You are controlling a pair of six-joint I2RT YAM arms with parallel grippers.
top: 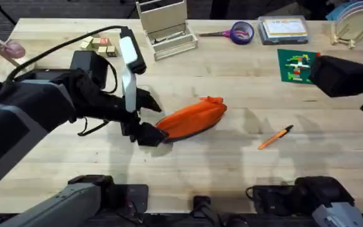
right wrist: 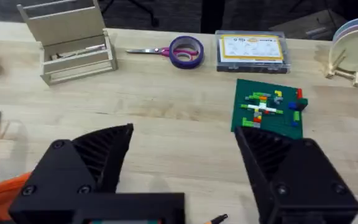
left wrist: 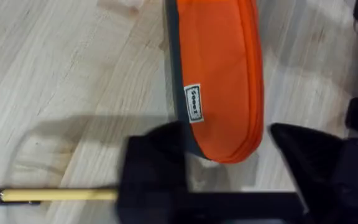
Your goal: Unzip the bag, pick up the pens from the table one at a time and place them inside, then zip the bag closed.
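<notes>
The orange bag (top: 192,118) lies mid-counter (top: 232,164), its near end between the left claw's (left wrist: 229,162) open fingers. Soft fabric likely sags, so pinching that end seems wise. The right claw (right wrist: 185,168) hovers open, empty.

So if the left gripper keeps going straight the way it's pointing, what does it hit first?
The bag. Its near end already sits between the open jaws of the left gripper, so any advance meets orange fabric first, though height above the table is hard to judge.
</notes>
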